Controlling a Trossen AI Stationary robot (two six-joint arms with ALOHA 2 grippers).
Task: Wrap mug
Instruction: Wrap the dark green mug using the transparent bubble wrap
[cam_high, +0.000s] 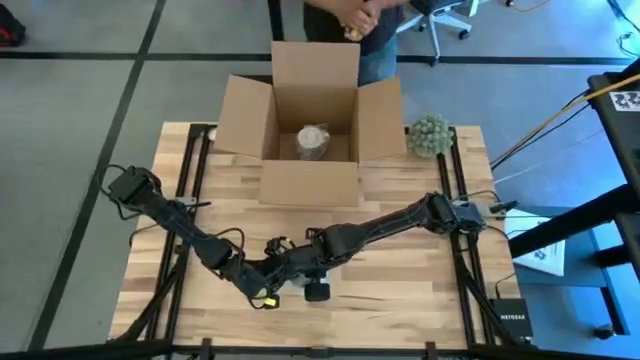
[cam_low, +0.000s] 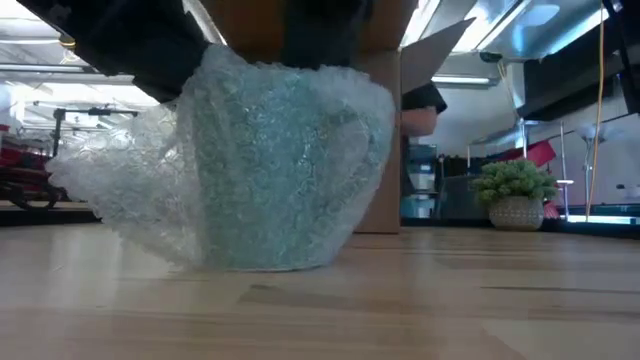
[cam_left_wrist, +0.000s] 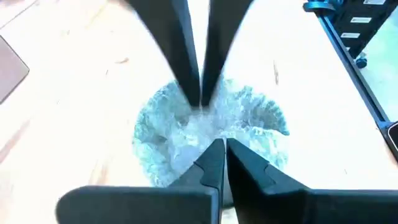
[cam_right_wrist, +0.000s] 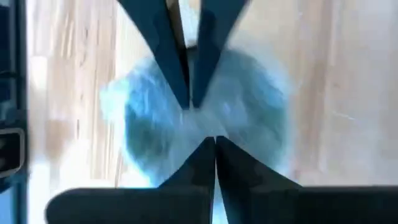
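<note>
Both tools meet over the mug (cam_low: 275, 165), which stands upright on the bench (cam_low: 480, 300) near its front edge, swathed in bubble wrap (cam_low: 120, 175) that spreads out loose to one side in the low view. The left tool (cam_left_wrist: 221, 144) has its fingers pressed together, holding nothing, against the wrap at the top of the mug. The right tool (cam_right_wrist: 213, 140) is likewise clenched, its fingertips only resting on the wrap at the mug's top from the opposite side, so the two tools point at each other with the bundle directly beneath them. Farther back on the bench stands an open cardboard box (cam_high: 308, 125) with a wrapped item (cam_high: 313, 141) inside, and a small potted plant (cam_high: 430, 135) sits just beside the box's right flap.
</note>
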